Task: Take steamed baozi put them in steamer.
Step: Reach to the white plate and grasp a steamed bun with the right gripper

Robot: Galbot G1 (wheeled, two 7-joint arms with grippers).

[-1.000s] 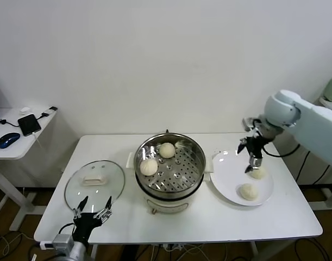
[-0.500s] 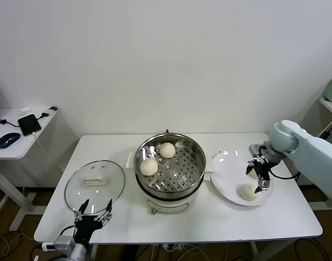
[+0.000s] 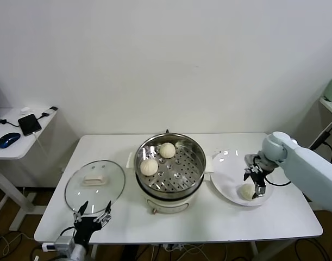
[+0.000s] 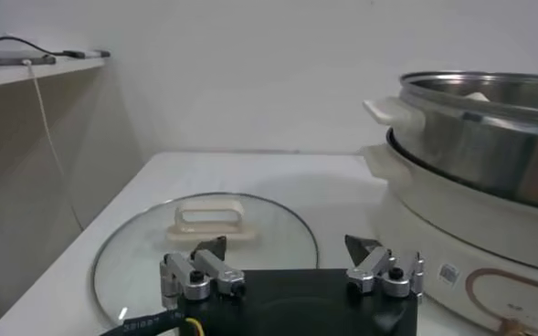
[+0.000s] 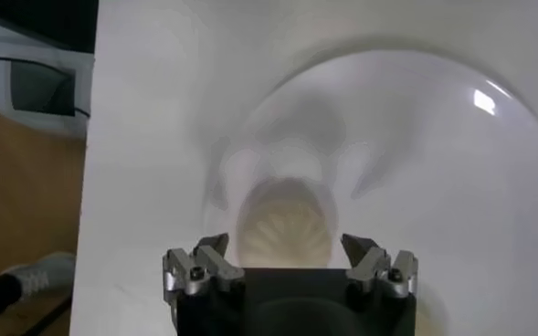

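Note:
The steamer (image 3: 194, 153) stands mid-table with two steamed baozi on its perforated tray, one at the back (image 3: 167, 150) and one on the left (image 3: 149, 166). My right gripper (image 3: 252, 182) is open and low over the white plate (image 3: 225, 176), with a baozi (image 3: 245, 191) beside its fingers. In the right wrist view a baozi (image 5: 287, 228) lies on the plate (image 5: 433, 173), just ahead of the open gripper (image 5: 287, 248) and in line with the gap between its jaws. A fourth baozi is hidden. My left gripper (image 3: 93, 213) is open and idle at the table's front left edge.
A round glass lid (image 3: 95, 182) with a white handle lies left of the steamer, just ahead of the left gripper (image 4: 291, 248); the left wrist view also shows the lid (image 4: 141, 256) and the steamer (image 4: 488, 128). A side table (image 3: 16, 142) with a phone and a mouse stands far left.
My right gripper has come down from above the plate's far side to low over the plate, near the front baozi. The left arm has barely moved.

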